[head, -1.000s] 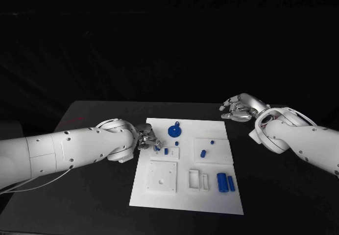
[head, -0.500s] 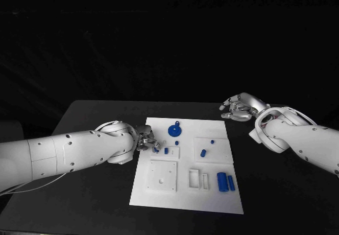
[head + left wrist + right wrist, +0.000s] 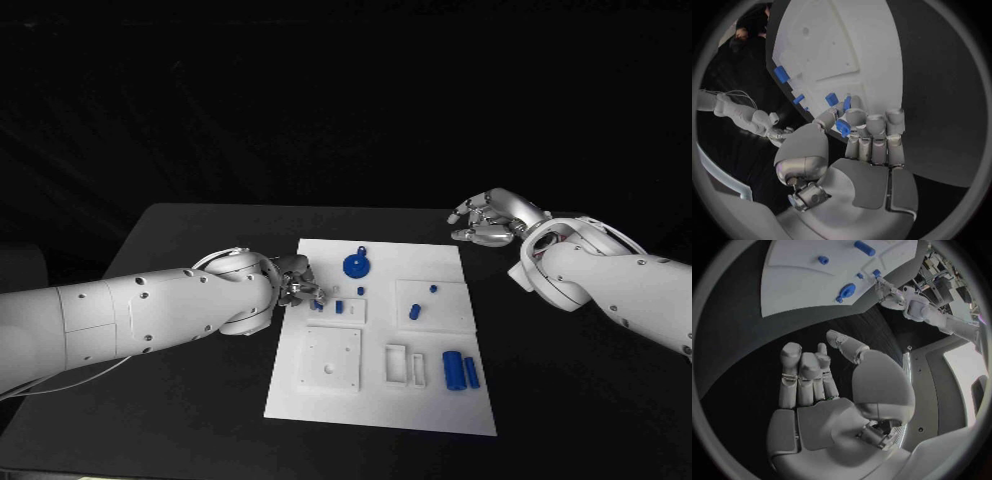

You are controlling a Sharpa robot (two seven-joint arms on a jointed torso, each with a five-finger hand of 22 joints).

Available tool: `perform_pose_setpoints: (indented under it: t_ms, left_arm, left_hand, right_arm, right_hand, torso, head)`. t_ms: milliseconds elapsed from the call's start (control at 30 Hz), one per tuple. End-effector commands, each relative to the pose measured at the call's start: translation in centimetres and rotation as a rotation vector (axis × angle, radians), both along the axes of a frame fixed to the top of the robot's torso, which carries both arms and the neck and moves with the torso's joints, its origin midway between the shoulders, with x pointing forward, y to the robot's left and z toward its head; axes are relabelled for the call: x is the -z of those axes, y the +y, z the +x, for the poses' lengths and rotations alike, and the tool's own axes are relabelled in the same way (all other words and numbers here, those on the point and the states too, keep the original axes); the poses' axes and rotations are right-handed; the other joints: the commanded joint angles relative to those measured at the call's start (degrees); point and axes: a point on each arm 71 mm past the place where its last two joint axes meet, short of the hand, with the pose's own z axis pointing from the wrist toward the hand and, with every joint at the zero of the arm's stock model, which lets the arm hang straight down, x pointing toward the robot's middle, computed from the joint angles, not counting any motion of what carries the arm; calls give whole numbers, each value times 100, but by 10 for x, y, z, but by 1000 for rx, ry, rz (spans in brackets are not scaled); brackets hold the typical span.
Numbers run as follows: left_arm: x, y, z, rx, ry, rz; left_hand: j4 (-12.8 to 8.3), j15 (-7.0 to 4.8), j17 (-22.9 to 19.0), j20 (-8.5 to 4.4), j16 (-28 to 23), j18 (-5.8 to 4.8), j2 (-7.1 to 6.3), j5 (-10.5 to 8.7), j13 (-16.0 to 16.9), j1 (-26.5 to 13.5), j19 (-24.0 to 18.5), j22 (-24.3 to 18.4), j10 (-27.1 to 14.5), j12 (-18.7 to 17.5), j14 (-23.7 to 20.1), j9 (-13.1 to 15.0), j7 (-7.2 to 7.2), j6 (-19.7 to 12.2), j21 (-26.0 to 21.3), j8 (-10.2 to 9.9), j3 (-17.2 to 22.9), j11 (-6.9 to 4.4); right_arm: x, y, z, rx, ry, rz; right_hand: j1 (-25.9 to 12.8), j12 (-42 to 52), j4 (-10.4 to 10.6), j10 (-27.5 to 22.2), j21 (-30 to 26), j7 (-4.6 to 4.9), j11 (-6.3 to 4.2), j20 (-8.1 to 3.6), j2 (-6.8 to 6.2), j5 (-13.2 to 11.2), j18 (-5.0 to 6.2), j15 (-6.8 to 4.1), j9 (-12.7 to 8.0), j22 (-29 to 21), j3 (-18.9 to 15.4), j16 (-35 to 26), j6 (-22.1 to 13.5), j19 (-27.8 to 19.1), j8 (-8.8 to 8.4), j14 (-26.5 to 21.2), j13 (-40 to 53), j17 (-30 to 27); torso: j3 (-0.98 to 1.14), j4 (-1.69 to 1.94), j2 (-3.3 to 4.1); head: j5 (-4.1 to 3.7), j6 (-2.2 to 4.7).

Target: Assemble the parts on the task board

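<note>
The white task board (image 3: 378,405) lies mid-table. My left hand (image 3: 297,283) is at its left edge and pinches a small blue part (image 3: 842,127) between thumb and fingers, just over a small raised plate (image 3: 346,312) that carries another small blue peg (image 3: 339,308). A blue round disc (image 3: 356,266) lies at the board's far side. Two blue cylinders (image 3: 462,372) lie near its right edge. My right hand (image 3: 490,220) hovers off the board's far right corner with loosely bent fingers (image 3: 803,375) and nothing in them.
A raised square plate (image 3: 433,303) on the board's right holds two small blue pieces. A square plate (image 3: 330,362) with holes and a slotted frame (image 3: 405,366) sit on the near half. Black table (image 3: 188,400) surrounds the board.
My left arm has shifted slightly while the hand stays at the board's left edge with the small blue part. The right hand has hardly moved.
</note>
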Motion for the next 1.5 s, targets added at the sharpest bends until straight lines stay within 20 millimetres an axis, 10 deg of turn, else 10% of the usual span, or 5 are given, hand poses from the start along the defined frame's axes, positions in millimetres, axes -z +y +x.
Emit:
perform_pose_setpoints:
  t_ms: [33, 1500]
  left_arm:
    - [1, -2, -1, 4, -14, -3]
    - [5, -2, -5, 27, -13, 21]
  left_hand:
    - [-31, -373, 5, -691, 18, 98, 45, -11, 7, 1, 43, 92, 221, 32, 331, 11, -319, 337, 36, 228, 111, -253]
    - [-22, -385, 3, -693, 3, 107, 12, -57, 11, 10, 47, 89, 210, 33, 327, 8, -317, 316, 39, 236, 151, -252]
  right_arm:
    - [0, 1, 0, -14, 3, -10]
    - [0, 1, -1, -15, 6, -11]
  right_hand:
    - [-47, 29, 6, -11, 1, 37, 10, -50, 17, 21, 224, -9, -2, 91, -24, -34, 14, 9, -25, 27, -6, 8]
    - [-54, 31, 10, -11, 1, 37, 10, -49, 22, 39, 224, -9, -1, 91, -31, -34, 14, 11, -25, 28, -8, 9]
  torso:
    - [2, -1, 1]
    - [7, -7, 0]
  head:
    - [2, -4]
    - [27, -19]
